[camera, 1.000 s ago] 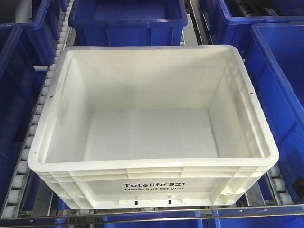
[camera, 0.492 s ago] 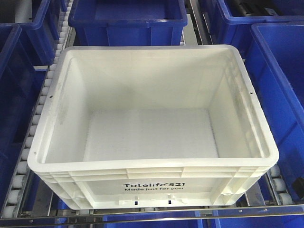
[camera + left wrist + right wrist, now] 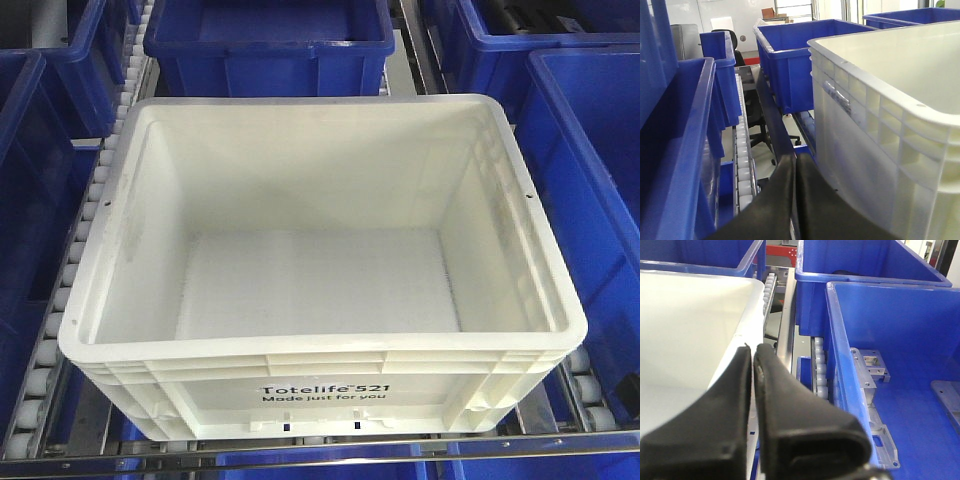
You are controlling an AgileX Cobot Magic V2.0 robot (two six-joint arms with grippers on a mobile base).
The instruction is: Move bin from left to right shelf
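Roller rails [image 3: 85, 215] carry ribbed white bin [image 3: 320, 290] (empty); both end effectors [image 3: 754, 352] pinched closed.

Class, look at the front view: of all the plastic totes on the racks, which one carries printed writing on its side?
The white bin in the middle lane. Its front wall reads "Totelife 521 Made just for you"; the blue totes around it show no print.

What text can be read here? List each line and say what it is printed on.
"Totelife 521" on the near side of the white bin.
"Made just for you" just below it, on the same side.
A small mark after "Totelife" is too small to read.
No readable text on the blue totes, nor in either wrist view.
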